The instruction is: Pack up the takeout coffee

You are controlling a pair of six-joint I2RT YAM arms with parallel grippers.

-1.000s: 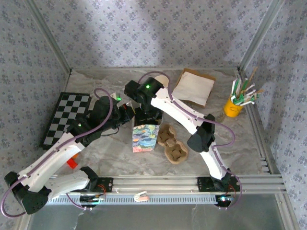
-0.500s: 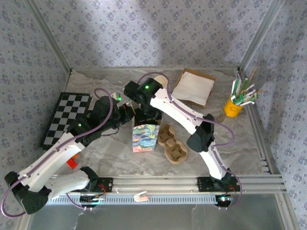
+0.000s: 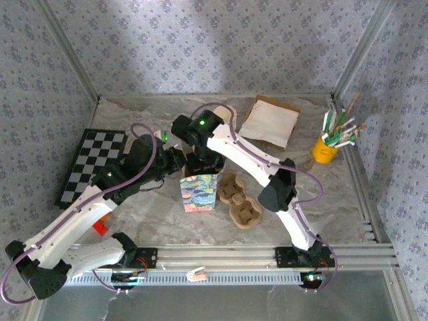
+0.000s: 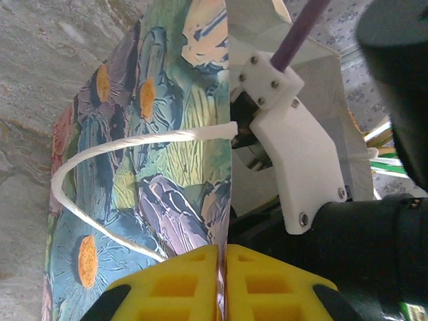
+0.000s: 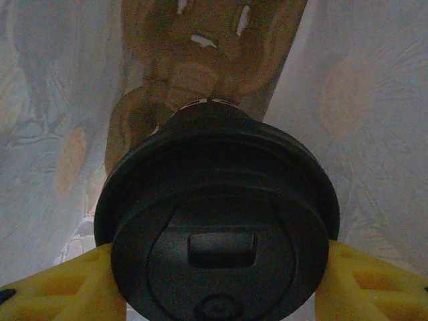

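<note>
The floral paper bag point(image 3: 198, 192) stands upright in the middle of the table. My left gripper point(image 3: 175, 160) is shut on the bag's top edge, and its yellow fingertips point(image 4: 180, 284) pinch the printed wall point(image 4: 154, 160) just below the white rope handle point(image 4: 100, 150). From above, my right gripper point(image 3: 200, 164) reaches into the bag's mouth. It is shut on a takeout coffee cup with a black lid point(image 5: 217, 241), which sits between its yellow fingers point(image 5: 364, 281). Below the cup, inside the bag, there is a brown cardboard shape point(image 5: 200, 53).
A cardboard cup carrier point(image 3: 239, 200) lies right of the bag. A checkered board point(image 3: 90, 167) lies at the left, a brown and white paper stack point(image 3: 271, 120) at the back, and a yellow cup of stirrers point(image 3: 328, 147) at the far right. An orange object point(image 3: 100, 226) lies under the left arm.
The bag has shifted slightly to the left. Both grips look unchanged.
</note>
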